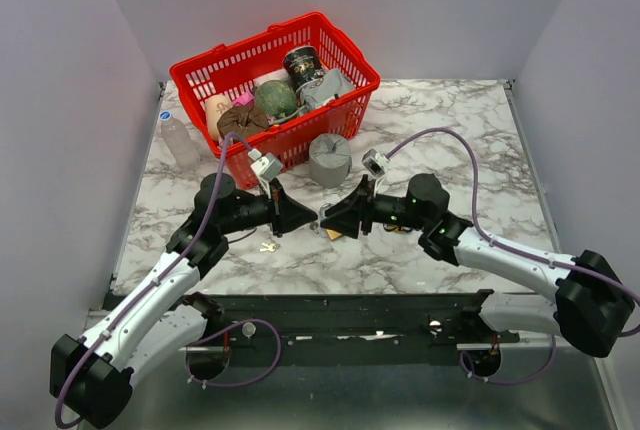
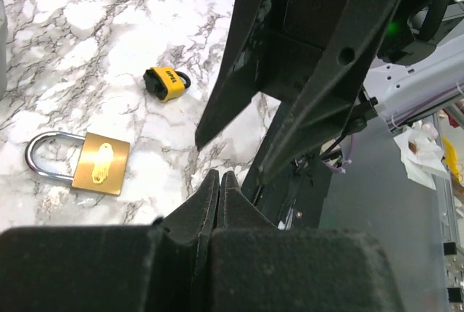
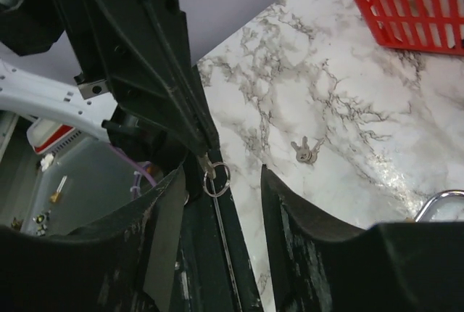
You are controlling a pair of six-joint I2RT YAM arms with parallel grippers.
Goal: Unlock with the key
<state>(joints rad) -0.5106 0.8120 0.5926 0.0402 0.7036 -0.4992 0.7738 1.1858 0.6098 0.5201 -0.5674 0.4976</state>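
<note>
1 key (image 3: 208,165) pinched in fully shut L hand (image 2: 220,178); R hand (image 3: 221,173) is half open just beside it, gripping nothing.

**Crowded centre, open right side**

The two arms meet tip to tip mid-table. The left gripper (image 1: 312,218) is pinched closed with a key ring (image 3: 215,179) dangling at its tip. It sits in the gap between the spread fingers of the right gripper (image 1: 328,220), leaving little room there. Close under them lie the brass padlock (image 2: 94,163), a small yellow-and-black item (image 2: 165,83) and loose keys (image 1: 268,246). Behind them, a grey cylinder (image 1: 329,160), the red basket (image 1: 275,80) and a bottle (image 1: 180,140) block the far left. The marble table (image 1: 470,130) lies bare at the far right.
</note>
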